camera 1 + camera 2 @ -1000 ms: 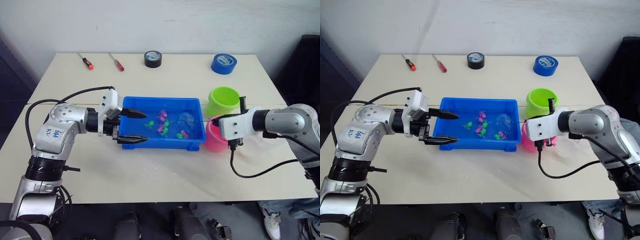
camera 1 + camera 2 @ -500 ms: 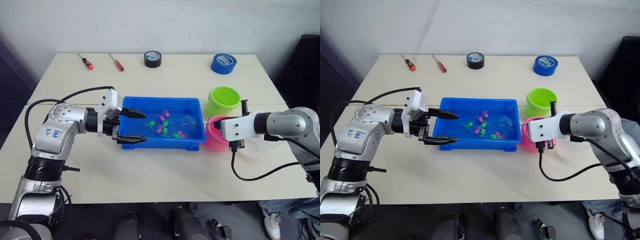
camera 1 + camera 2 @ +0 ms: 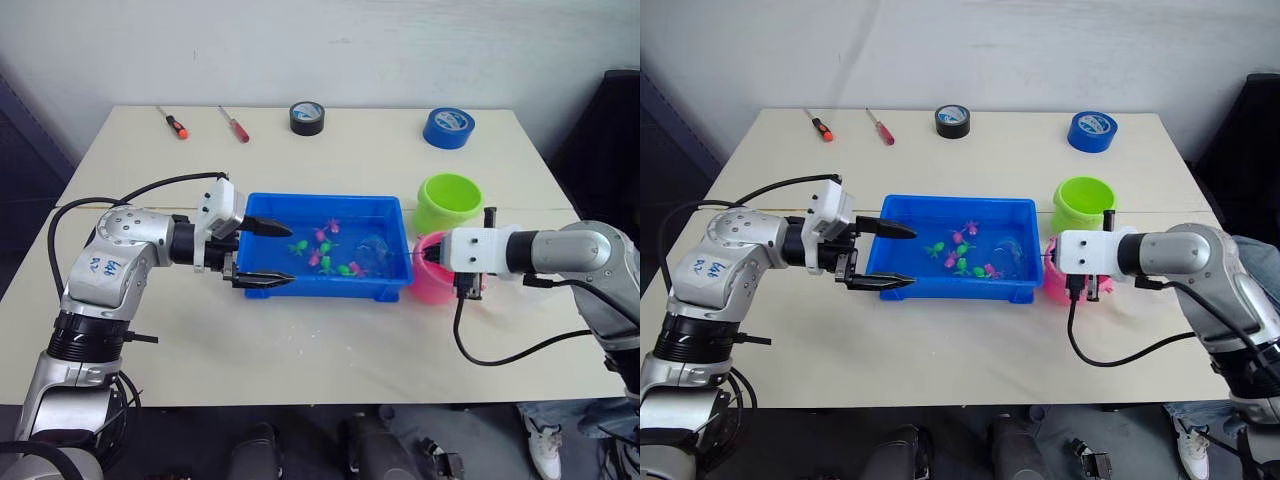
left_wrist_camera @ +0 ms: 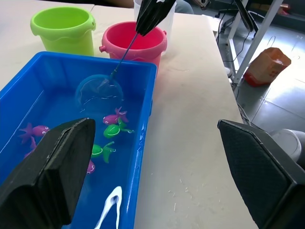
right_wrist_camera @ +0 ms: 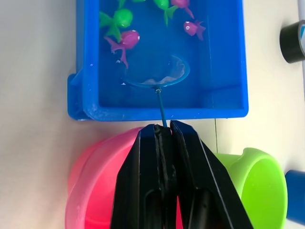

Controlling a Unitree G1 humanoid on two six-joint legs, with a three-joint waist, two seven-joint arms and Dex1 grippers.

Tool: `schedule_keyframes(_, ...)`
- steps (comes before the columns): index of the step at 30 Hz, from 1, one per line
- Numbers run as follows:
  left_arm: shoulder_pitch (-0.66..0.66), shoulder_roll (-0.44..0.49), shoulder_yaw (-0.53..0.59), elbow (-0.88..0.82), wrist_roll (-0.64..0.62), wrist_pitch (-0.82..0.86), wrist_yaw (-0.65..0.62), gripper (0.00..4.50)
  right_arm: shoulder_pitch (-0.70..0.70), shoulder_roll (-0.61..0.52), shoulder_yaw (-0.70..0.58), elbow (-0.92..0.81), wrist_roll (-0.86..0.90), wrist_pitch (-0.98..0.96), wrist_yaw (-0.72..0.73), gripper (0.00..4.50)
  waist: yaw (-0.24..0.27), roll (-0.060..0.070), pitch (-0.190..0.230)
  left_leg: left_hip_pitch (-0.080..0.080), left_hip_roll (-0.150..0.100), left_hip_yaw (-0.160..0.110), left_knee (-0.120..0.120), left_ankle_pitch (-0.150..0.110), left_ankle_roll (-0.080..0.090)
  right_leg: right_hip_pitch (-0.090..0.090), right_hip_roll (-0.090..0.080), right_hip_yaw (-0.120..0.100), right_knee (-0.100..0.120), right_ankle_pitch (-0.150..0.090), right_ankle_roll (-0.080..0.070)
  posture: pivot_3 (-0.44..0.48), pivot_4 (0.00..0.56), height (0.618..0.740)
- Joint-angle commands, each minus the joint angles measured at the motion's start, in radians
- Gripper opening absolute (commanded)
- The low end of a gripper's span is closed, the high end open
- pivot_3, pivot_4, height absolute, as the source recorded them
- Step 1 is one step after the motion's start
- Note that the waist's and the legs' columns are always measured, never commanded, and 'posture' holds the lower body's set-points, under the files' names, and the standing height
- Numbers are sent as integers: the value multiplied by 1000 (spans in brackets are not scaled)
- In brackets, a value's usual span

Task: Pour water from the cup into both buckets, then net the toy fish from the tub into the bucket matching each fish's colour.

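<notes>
As its right end effector pinches the thin wire handle of the net between closed fingers, a humanoid robot dips the hoop into the blue tub at the centre of the frame. The hoop sits at the tub's right end, just beside a pink fish, with the other toy fish, pink and green, scattered to its left. To the tub's right stand the pink bucket, touching the tub wall beneath the right end effector, and the green bucket behind it. At the tub's left end the left end effector hovers wide open, gripping nothing, one finger over the water. Judged from here, the risks are plain: the slim handle could twist in the grip and spill a catch, a fish could slide off the shallow mesh on the lift, or the arm could nudge the pink bucket over.
</notes>
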Motion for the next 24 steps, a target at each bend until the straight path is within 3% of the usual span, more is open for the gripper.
schedule_keyframes(1,-8,6,4,-13,-1,-16,-2,4481,8,7,-48,-58,51,65,-1,0,0,0,0,0,0,0,0,0,0,0,0,0,0,0,0,0,150,740)
schedule_keyframes(13,12,51,0,40,40,-72,-29,4481,-7,19,32,5,-80,-135,-21,0,-1,0,0,0,0,0,0,0,0,0,1,0,0,0,0,0,150,740)
schedule_keyframes(24,20,71,17,49,42,-75,-23,4481,-24,87,8,-36,19,42,-11,0,0,0,0,0,0,0,0,0,0,0,0,0,0,0,0,0,150,740)
